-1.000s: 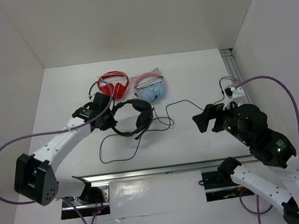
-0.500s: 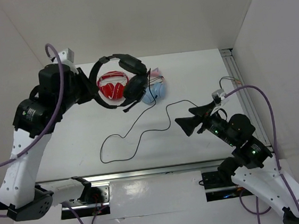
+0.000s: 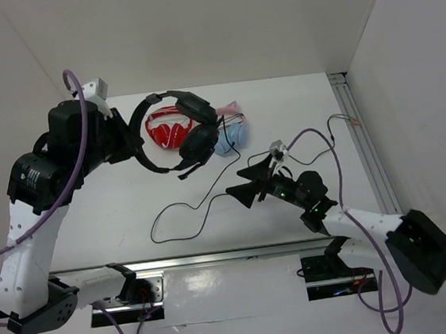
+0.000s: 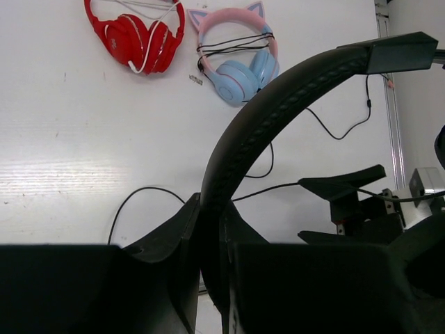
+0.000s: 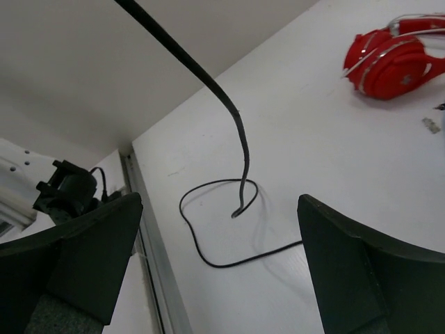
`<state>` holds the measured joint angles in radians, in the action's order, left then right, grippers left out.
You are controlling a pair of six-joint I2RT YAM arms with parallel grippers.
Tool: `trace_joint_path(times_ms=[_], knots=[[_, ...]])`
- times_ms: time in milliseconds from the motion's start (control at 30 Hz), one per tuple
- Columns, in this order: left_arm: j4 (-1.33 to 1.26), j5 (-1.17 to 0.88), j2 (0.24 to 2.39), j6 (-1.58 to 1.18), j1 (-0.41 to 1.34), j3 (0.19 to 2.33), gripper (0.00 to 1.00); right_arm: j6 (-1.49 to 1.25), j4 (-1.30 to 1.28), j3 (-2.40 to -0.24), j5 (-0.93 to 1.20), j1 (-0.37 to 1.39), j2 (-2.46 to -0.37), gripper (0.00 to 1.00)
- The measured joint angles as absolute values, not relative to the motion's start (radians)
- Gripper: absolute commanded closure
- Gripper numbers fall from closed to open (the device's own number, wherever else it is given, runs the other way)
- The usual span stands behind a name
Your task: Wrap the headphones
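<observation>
The black headphones (image 3: 189,127) hang in the air above the table, both earcups to the right of my left gripper (image 3: 134,136), which is shut on the headband (image 4: 278,104). Their thin black cable (image 3: 164,211) drops to the table and lies there in a loose loop. My right gripper (image 3: 239,183) is low over the table, just right of the cable, and open with nothing between its fingers. In the right wrist view the cable (image 5: 240,142) hangs down ahead of the open right gripper (image 5: 222,257) and curls on the table.
Red-and-white headphones (image 3: 167,129) and light-blue and pink cat-ear headphones (image 3: 231,134) lie at the back of the table, partly behind the lifted headset. A metal rail (image 3: 371,167) runs along the right side. White walls close in the table.
My left arm has lifted the black headphones off the table, pulling the cable up. My right arm has swung left and down toward the cable, still open.
</observation>
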<state>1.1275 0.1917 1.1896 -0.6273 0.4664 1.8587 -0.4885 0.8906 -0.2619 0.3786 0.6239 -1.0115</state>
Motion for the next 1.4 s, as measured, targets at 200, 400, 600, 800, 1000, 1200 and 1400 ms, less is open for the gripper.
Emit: trace_joint_path(times_ms=[200, 400, 600, 800, 1000, 1200, 1400], knots=[[1.15, 0.185, 1.189, -0.624, 0.466, 1.859, 1.0, -0.501, 1.152, -0.316, 0.376, 0.707, -1.305, 0.07], [1.182, 0.186, 1.187, -0.605, 0.466, 1.86, 1.0, -0.508, 1.241, -0.397, 0.354, 0.718, -1.515, 0.33], [1.197, 0.224, 1.176, -0.603, 0.466, 1.859, 1.0, -0.531, 1.254, -0.418, 0.351, 0.727, -1.639, 0.85], [1.198, 0.276, 1.161, -0.609, 0.465, 1.859, 1.0, -0.542, 1.266, -0.395, 0.307, 0.758, -1.658, 1.0], [1.195, 0.348, 1.136, -0.65, 0.464, 1.844, 1.0, -0.501, 1.254, -0.318, 0.194, 0.791, -1.528, 1.0], [1.192, 0.426, 1.098, -0.749, 0.455, 1.794, 1.0, -0.382, 1.166, -0.36, -0.021, 0.934, -1.283, 1.0], [1.168, 0.428, 1.119, -0.825, 0.43, 1.784, 1.0, -0.315, 0.84, -0.541, -0.312, 1.04, -1.25, 1.0]])
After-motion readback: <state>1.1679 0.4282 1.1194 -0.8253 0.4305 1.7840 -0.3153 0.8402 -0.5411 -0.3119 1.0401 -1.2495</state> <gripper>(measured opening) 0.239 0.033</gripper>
